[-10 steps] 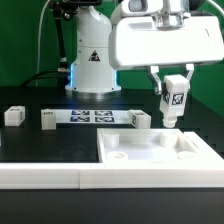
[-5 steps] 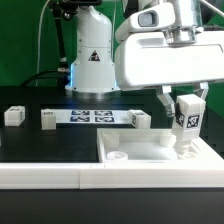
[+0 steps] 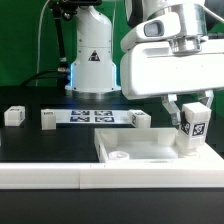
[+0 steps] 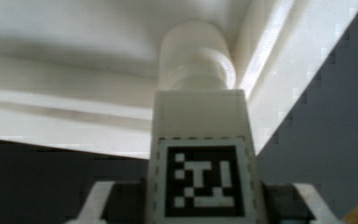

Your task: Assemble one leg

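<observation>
Change: gripper (image 3: 190, 120) is bringing the leg (image 3: 192, 129) further toward the exterior view's right and lower than a second ago, when it was hanging higher and closer to the plate's middle. The last half second is showing both sideways travel and descent.
Tool: fingers (image 4: 108, 205) are pinching the leg from both sides of its tagged face and keeping it upright.
Leg: it is hanging at the near corner of the plate (image 3: 140, 146), on the exterior view's right, with its lower end coming down to about the plate's level. I cannot tell whether it is touching the plate or entering a hole.
Wrist view: the leg's rounded white tip is pointing toward the plate's raised rim, close beside an inner corner.
Meaning: to my eye the carry is ending and the seating is starting. Lining the tip up with the corner hole is what is counting now, and a tilt here could be jamming it.
Surface: the black table (image 3: 40, 140) is carrying the plate on its near side, with the marker board (image 3: 90, 116) lying flat farther back. Loose white blocks (image 3: 13, 115) are sitting around the board, well apart from the gripper.
Room: the robot base (image 3: 92, 55) is standing at the far side, with a bluish light glowing at its foot.
</observation>
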Controlling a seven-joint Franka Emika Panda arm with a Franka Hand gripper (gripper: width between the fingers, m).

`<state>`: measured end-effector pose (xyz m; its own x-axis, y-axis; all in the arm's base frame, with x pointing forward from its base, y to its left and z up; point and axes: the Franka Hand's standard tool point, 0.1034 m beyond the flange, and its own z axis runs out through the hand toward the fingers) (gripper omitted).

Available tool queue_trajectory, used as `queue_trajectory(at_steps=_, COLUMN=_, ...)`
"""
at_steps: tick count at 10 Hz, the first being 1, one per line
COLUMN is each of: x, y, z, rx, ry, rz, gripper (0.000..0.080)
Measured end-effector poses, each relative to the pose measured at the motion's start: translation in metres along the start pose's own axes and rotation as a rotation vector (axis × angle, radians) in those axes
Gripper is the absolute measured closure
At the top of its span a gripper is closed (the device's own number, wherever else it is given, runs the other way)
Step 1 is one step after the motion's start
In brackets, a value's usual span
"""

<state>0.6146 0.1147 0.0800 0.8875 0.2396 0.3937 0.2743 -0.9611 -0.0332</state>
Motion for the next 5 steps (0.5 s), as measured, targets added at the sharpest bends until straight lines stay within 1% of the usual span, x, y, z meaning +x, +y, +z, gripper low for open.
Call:
queue_trajectory(at_steps=1, x=-0.0004, y=-0.0001, z=0.0012, rx=-0.003, ry=0.010, rz=0.000, gripper=0.0508)
queue_trajectory(at_steps=3, x=-0.0080, y=-0.0044, z=0.0060, rx=-0.013, ry=0.047, rz=0.000, gripper=0.0508)
queue_trajectory(at_steps=5, x=-0.0072, y=-0.0037, z=0.0057, rx=-0.013, ry=0.046, rz=-0.002, gripper=0.0507)
